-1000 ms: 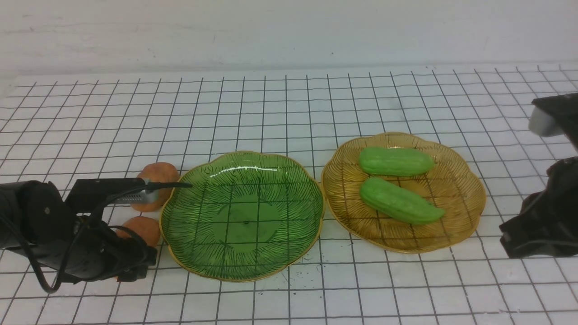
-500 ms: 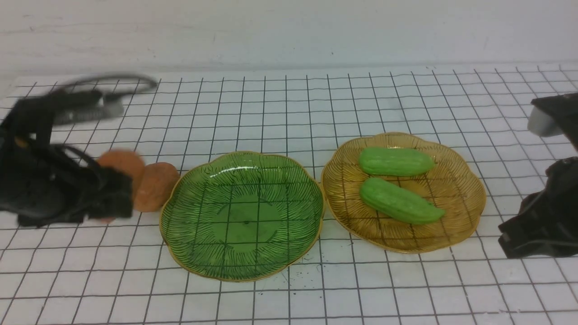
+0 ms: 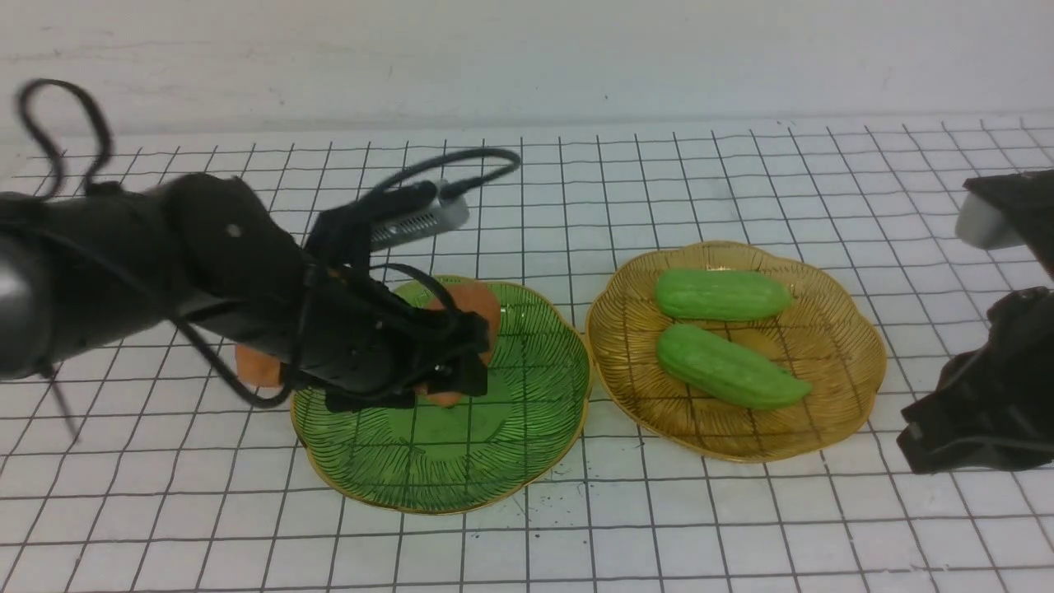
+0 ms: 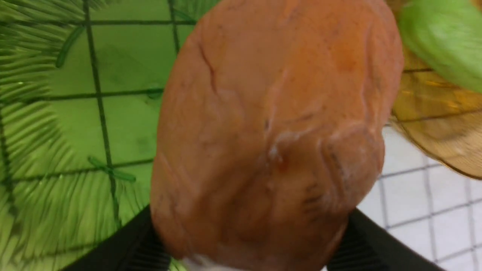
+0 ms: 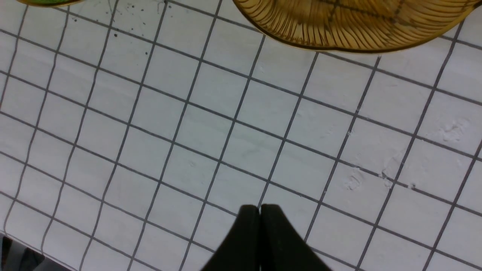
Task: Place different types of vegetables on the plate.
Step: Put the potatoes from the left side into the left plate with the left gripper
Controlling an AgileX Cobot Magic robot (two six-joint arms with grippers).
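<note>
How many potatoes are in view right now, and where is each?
2. The first potato sits between the fingers of the left gripper, over the green plate. The second potato lies on the table beside that plate's left edge, partly hidden behind the left arm.

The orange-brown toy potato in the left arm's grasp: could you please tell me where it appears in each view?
Front view: the orange-brown toy potato sits left of centre, between the left gripper's fingers, over the ribbed green glass plate.
Left wrist view: it fills the centre.
Right wrist view: not in it.
Shared landmark: the ribbed amber glass plate, in all three.
</note>
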